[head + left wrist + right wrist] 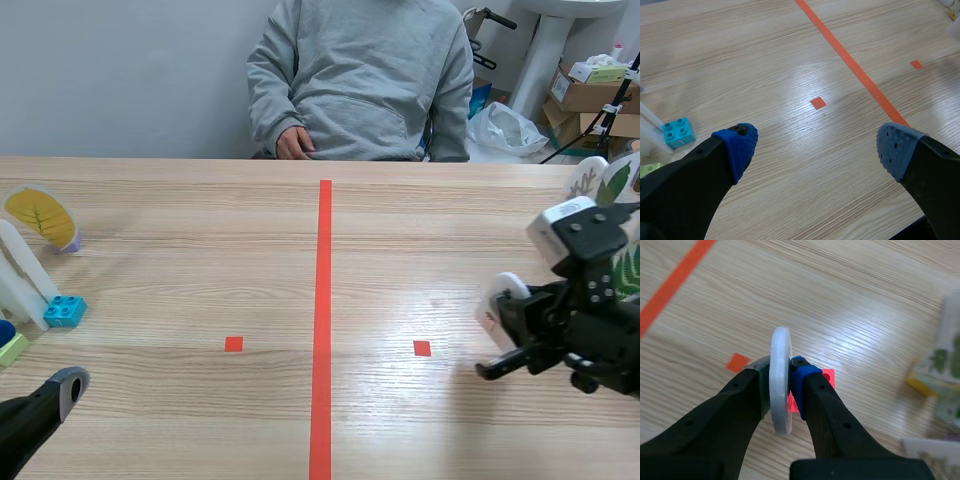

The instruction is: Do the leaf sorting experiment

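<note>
My right gripper [512, 335] is shut on a white round disc [498, 300], held above the table right of the right orange square. In the right wrist view the disc [781, 385] stands edge-on between the fingers, with a red piece [828, 375] showing behind it. A yellow leaf disc [40, 216] stands at the far left. Beside it are a white stand [20, 275] and a blue brick [65, 311]. My left gripper [817, 147] hangs open over bare table near the front left, the blue brick [678, 132] ahead of its left finger.
Several leaf cards [610, 190] stand at the right edge, close to the right arm. A light green brick [12, 350] lies at the left edge. A person in a grey hoodie [365, 75] sits across the table, one hand [293, 143] at its far edge.
</note>
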You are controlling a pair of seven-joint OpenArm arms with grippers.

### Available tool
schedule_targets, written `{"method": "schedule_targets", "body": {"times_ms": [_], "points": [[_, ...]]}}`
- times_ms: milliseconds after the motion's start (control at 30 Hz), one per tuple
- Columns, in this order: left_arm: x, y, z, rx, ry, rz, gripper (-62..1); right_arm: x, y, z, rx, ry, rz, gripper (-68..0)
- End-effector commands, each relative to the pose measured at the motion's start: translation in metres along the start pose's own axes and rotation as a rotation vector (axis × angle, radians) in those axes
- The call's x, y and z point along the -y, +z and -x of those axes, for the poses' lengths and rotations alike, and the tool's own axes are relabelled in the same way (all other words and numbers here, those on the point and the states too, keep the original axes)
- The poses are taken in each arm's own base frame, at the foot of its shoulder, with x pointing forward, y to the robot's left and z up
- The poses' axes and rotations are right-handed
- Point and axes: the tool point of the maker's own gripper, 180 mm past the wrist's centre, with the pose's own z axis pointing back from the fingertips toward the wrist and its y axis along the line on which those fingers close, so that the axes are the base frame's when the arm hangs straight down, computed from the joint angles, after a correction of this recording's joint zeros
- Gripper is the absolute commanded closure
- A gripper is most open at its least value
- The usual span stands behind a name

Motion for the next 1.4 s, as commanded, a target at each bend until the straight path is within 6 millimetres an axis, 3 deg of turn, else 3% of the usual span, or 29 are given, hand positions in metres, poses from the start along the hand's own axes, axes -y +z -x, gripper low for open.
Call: {"method": "schedule_targets", "body": {"times_ms": [0, 200, 367, 833, 900, 1067, 1233, 1367], "points": [[0.004, -0.002, -0.013, 0.044, -0.001, 0.013, -51.2, 0.018, 0.0, 0.0, 0.016, -0.001, 0.033, -1.9], [0.004, -0.002, -0.013, 0.044, -0.001, 0.013, -51.2, 0.073, 0.008, 0.022, 0.024, -0.049, 0.151, -1.9], [0.004, -0.002, -0.013, 0.044, -0.001, 0.013, -51.2, 0.098, 0.006, 0.042, 0.006, -0.088, 0.194, -1.9], [0.004, -0.002, -0.013, 0.044, -0.001, 0.013, -51.2, 0.104, 0.005, 0.047, 0.011, -0.095, 0.204, -6.3], [0.004, -0.002, -0.013, 0.044, -0.001, 0.013, -51.2, 0.104, 0.005, 0.048, 0.007, -0.095, 0.204, -12.0], [0.004, -0.002, -0.013, 0.044, -0.001, 0.013, -51.2, 0.104, 0.006, 0.05, -0.003, -0.096, 0.206, -34.1], [0.004, -0.002, -0.013, 0.044, -0.001, 0.013, -51.2, 0.103, 0.007, 0.053, -0.009, -0.108, 0.208, -42.3], [0.004, -0.002, -0.013, 0.044, -0.001, 0.013, -51.2, 0.101, 0.009, 0.056, -0.007, -0.136, 0.206, -43.0]]}}
